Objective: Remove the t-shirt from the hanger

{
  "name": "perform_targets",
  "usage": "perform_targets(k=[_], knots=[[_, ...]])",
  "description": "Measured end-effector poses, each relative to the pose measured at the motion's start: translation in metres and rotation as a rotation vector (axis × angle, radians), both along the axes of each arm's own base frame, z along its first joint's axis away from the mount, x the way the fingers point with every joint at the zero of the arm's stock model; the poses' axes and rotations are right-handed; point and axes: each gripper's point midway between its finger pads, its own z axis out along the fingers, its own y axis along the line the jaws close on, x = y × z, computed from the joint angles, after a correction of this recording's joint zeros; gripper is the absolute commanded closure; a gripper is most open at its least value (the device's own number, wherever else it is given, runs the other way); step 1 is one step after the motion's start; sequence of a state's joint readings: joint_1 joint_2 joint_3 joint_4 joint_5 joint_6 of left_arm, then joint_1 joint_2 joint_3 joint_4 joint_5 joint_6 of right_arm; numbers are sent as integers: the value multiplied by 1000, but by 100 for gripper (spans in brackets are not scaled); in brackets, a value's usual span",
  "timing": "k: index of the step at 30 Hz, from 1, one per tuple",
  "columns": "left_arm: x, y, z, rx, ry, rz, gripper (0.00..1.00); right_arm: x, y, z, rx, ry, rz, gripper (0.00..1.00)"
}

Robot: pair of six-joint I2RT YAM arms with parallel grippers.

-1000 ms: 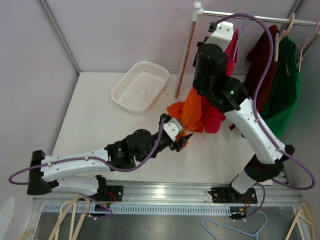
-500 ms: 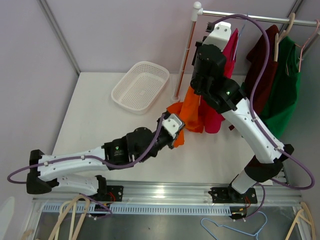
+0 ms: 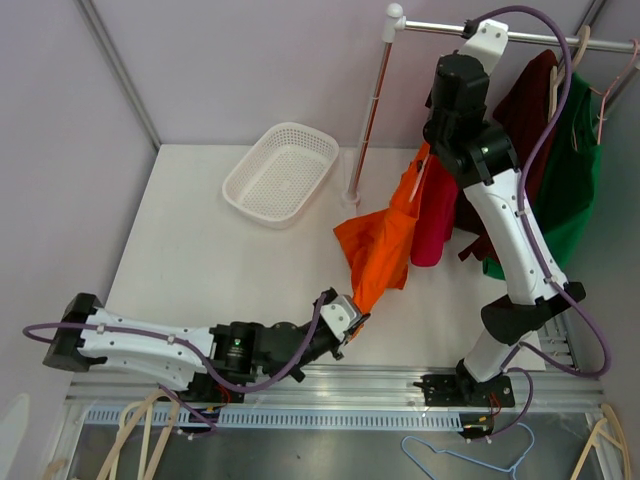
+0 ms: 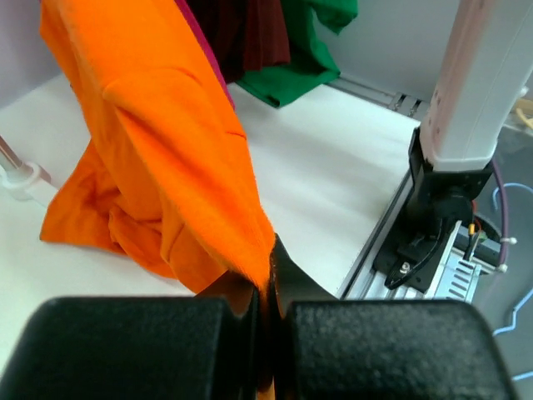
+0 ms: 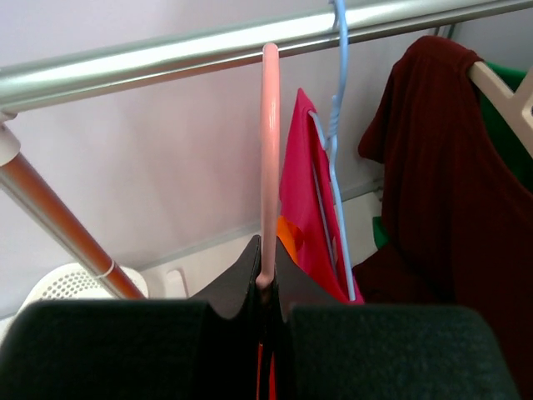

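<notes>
**Shirt stretched taut between two claws**

Over the table (image 3: 200, 230), below the far-right rail (image 3: 520, 32), the orange t-shirt (image 3: 385, 240) slants down toward the near edge. The right claw (image 5: 265, 292) is clamped on the pink hanger (image 5: 269, 150) to anchor it. The left claw (image 4: 265, 308) is pinched tight on the hem, likely to pull the shirt free.

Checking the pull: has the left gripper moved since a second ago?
Yes. The left gripper, shut on the orange t-shirt, has drawn back toward the aluminium rail, away from the white basket.
</notes>
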State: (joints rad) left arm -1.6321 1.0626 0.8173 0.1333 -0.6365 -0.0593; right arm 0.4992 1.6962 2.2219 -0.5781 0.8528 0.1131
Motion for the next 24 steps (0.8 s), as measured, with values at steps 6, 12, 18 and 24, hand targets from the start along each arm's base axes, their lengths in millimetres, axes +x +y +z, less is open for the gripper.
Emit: perform_targets(k=[6,12,18,24], knots=[[7,1,-14,0,21,39,99,0,8,-8,22,34,58,100],[71,10,-5,18,99,176,99,-21,39,-19,47,72,154,100],[140,20,30,-3,145,320,99,-80,75,-19,145,116,354,100],[154,22,55,3,163,331,99,-130,54,-12,189,111,398,100]])
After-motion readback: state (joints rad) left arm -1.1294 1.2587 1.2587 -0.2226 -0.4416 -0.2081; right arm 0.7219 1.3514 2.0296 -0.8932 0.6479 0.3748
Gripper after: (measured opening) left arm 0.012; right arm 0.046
